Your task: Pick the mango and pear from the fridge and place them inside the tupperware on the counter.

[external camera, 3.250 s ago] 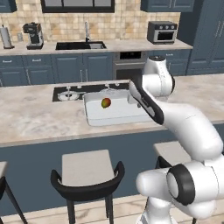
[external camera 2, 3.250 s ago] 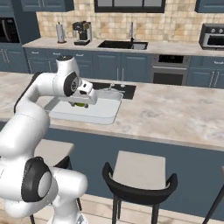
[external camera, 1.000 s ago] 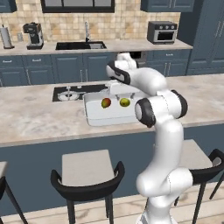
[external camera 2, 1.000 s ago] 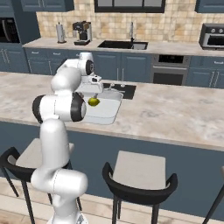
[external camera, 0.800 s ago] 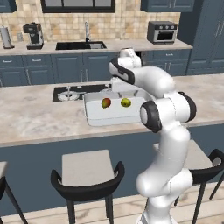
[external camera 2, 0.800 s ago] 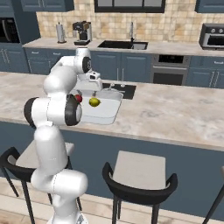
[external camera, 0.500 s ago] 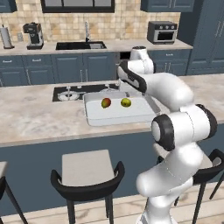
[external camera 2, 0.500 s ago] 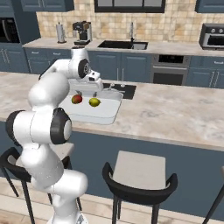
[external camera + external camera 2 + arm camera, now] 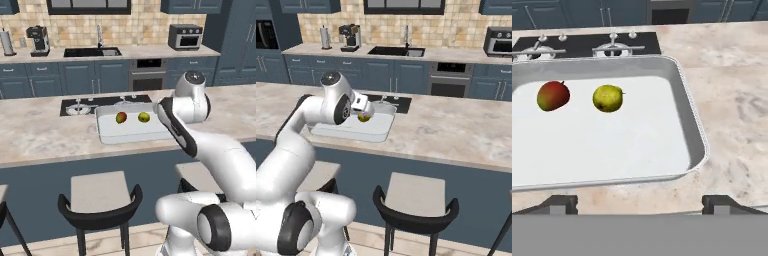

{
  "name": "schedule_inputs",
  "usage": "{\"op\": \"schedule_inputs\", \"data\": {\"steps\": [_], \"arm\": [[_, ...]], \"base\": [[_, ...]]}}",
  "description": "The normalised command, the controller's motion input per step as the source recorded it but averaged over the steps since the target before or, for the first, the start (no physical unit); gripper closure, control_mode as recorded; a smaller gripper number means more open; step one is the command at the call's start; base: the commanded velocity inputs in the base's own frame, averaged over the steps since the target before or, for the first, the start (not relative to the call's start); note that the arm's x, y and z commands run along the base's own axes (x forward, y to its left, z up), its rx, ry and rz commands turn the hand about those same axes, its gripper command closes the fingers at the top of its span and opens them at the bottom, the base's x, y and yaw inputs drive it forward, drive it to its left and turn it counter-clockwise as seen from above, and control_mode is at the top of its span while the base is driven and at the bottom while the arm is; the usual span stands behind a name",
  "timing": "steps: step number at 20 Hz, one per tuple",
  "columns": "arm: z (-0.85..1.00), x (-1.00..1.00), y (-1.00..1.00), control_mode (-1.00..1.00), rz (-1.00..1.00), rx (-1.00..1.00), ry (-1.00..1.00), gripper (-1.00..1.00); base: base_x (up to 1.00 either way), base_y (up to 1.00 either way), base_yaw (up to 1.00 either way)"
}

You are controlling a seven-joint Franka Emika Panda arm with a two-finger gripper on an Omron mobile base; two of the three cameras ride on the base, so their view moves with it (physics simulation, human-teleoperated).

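On the tabletop [image 9: 45, 135], beside the black cooktop [image 9: 85, 104], the tupperware [image 9: 682, 100] holds both fruits: the mango [image 9: 553, 95] and the pear [image 9: 608, 98] lie side by side, just apart, on its white floor. The gripper [image 9: 639, 204] hangs above the near rim with jaws spread wide and nothing between them (only the two dark tips show). Judging the placing done, a good finish is to lift straight up and clear of the rim, so neither fruit gets nudged.
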Motion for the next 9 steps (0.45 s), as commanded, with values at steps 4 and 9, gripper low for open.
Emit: {"op": "schedule_inputs", "data": {"steps": [4, 9], "arm": [[0.52, -1.00, -0.30, -1.00, 0.00, 0.00, -0.36, -1.00], [0.60, -1.00, -0.35, -1.00, 0.00, 0.00, -0.29, -1.00]], "base": [[0.00, 0.00, 0.00], [0.00, 0.00, 0.00]]}}
